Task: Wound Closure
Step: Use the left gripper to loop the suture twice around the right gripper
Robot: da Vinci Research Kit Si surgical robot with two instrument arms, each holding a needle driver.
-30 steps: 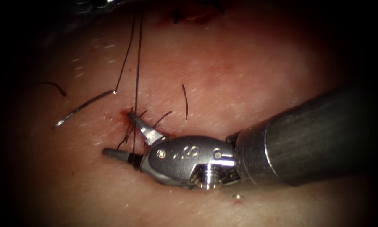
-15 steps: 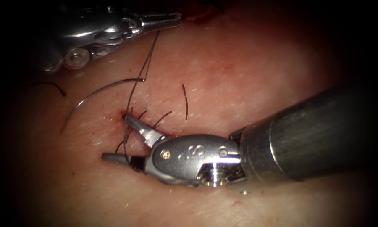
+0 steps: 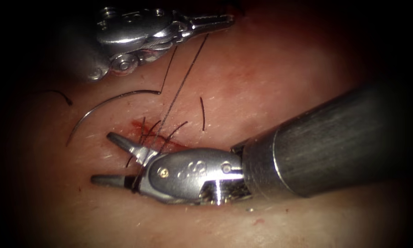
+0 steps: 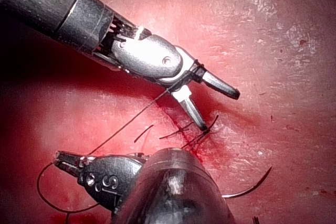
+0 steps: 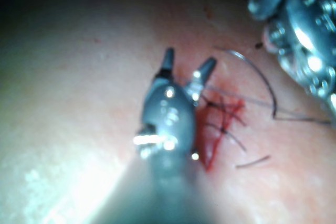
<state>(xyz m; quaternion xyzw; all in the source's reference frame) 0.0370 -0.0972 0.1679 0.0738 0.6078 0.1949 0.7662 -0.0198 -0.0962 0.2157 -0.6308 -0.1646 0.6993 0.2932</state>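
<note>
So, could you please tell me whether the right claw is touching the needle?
Apart. In the endoscope view the needle lies free on the tissue, left of the cut, with bare tissue between it and the open right claw.

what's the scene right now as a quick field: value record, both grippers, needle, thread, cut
left gripper: shut on the thread, above the cut
right gripper: open, holds nothing, thread passes between its jaws
needle: lies free on the tissue, left of the cut, not in the tissue
thread: runs from the left gripper down to the stitches at the cut
cut: stitched, with red fluid along it
cut end of thread: lies right of the cut
tissue: pork belly
</note>
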